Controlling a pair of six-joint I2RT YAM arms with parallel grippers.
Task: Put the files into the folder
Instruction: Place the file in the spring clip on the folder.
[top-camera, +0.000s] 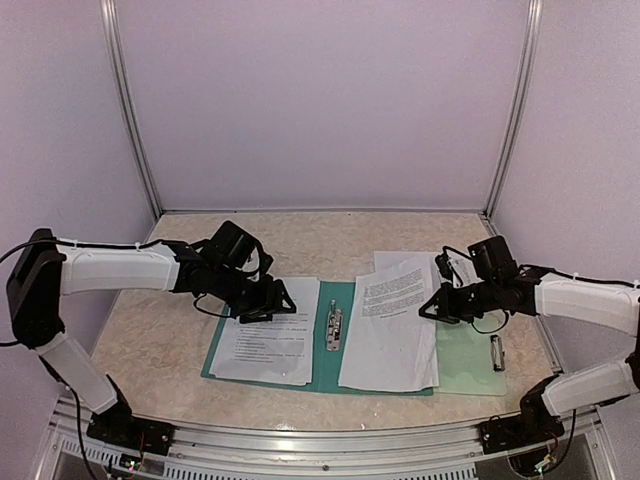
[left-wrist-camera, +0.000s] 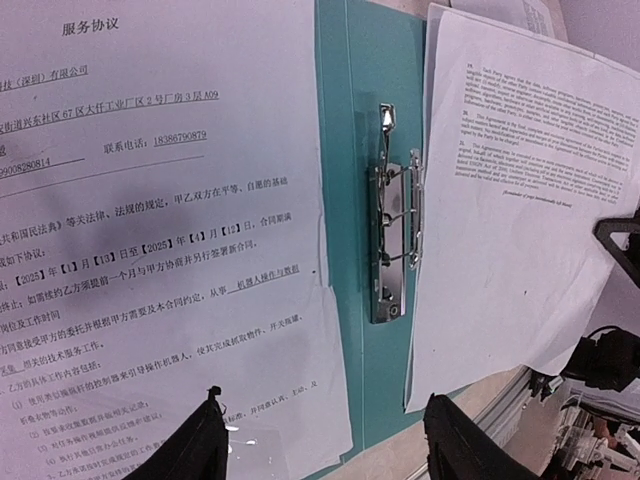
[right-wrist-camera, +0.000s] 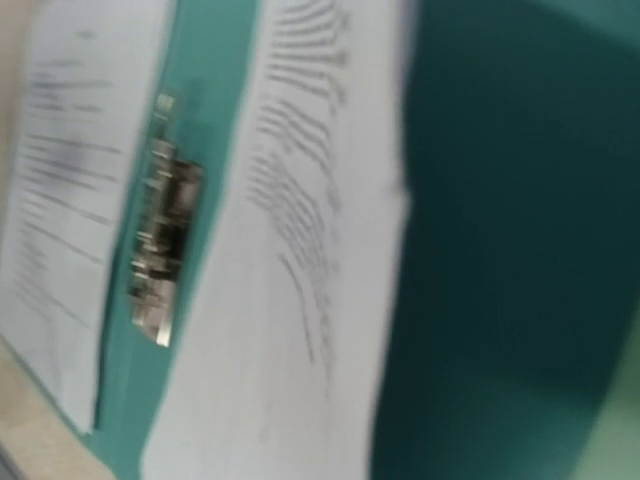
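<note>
The teal folder (top-camera: 325, 372) (left-wrist-camera: 350, 150) lies open on the table, a metal clip (top-camera: 333, 328) (left-wrist-camera: 395, 240) (right-wrist-camera: 160, 250) on its spine. One of the files (top-camera: 265, 345) (left-wrist-camera: 150, 250) lies on its left half. Other files (top-camera: 390, 340) (left-wrist-camera: 520, 200) (right-wrist-camera: 290, 300) lie on its right half, the top sheet skewed. My left gripper (top-camera: 265, 300) (left-wrist-camera: 325, 440) hovers open over the left sheet's far edge, holding nothing. My right gripper (top-camera: 437, 300) is shut at the right edge of the top sheet. Whether it pinches that sheet I cannot tell. The right wrist view is blurred and shows no fingers.
A pale mint-green clipboard (top-camera: 465, 365) with a metal clip (top-camera: 497, 352) lies partly under the right sheets. Booth walls and metal posts enclose the table on three sides. An aluminium rail runs along the near edge (top-camera: 320, 430).
</note>
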